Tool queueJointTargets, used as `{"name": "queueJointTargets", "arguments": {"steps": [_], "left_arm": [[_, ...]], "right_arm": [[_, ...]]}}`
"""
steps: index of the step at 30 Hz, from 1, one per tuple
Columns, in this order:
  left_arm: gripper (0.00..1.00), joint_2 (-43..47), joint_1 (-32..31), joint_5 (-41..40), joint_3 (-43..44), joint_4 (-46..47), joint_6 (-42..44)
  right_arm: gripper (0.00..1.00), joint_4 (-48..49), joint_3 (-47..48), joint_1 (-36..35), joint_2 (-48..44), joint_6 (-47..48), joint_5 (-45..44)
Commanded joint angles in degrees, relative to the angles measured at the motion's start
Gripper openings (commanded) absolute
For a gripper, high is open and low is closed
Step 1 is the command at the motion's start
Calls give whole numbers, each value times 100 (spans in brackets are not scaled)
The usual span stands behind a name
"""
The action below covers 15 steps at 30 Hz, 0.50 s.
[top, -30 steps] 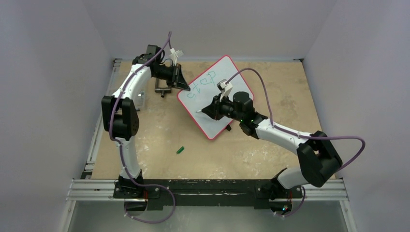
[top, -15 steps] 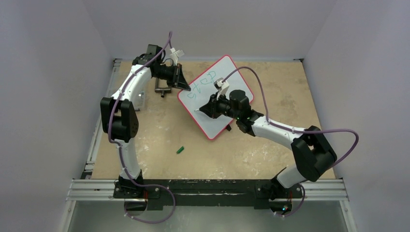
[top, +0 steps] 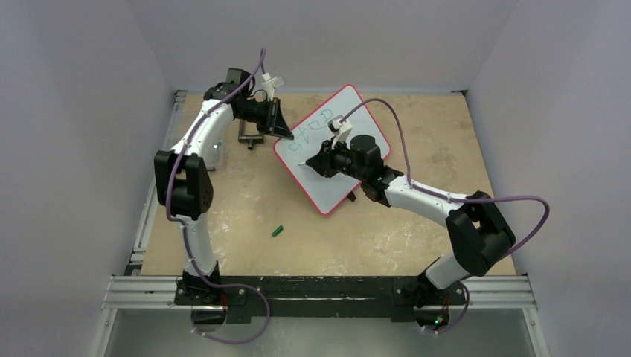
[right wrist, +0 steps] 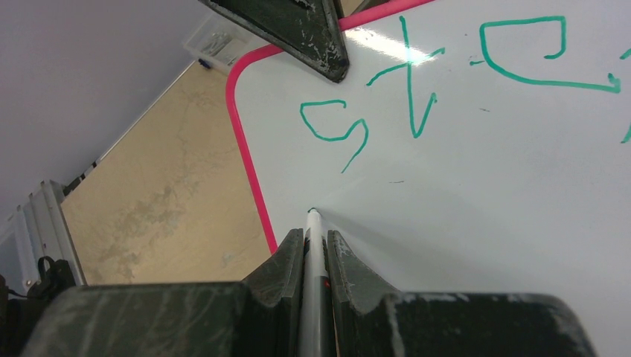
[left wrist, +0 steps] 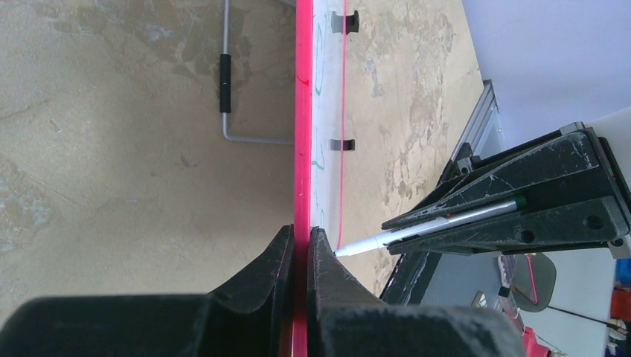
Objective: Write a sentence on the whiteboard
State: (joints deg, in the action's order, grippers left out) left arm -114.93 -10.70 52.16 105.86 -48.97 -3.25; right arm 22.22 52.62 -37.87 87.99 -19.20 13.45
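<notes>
- A small green marker cap is lying loose on the desk, well apart from everything else.
- The right gripper is clenching a slim white marker, whose tip is meeting the board just below the "s". The barrel looks smooth and light, so a firm pinch and gentle pressure are probably suiting it best.
- The whiteboard is sitting diagonally on the far middle of the desk. It looks thin, stiff and light with a slick face, so it is likely sliding under any pen push unless braced.
- The sentence is showing only "step" in green so far, and its other words are not yet written.
- The left gripper is pinching the board's red rim at the far-left edge. That rim seems the safest place to hold, since the face is offering nothing to grip.
</notes>
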Motion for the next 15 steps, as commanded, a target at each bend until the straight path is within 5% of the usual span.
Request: {"name": "queueJointTargets", "arguments": {"steps": [1,15], "left_arm": [[0,303,-95,-211,-40,64,301],[0,321,-99,-242,-39,70,303]], "right_arm": [[0,-117,290,-27,34,132,-452],[0,-441,14,-27,-111,94,-476]]}}
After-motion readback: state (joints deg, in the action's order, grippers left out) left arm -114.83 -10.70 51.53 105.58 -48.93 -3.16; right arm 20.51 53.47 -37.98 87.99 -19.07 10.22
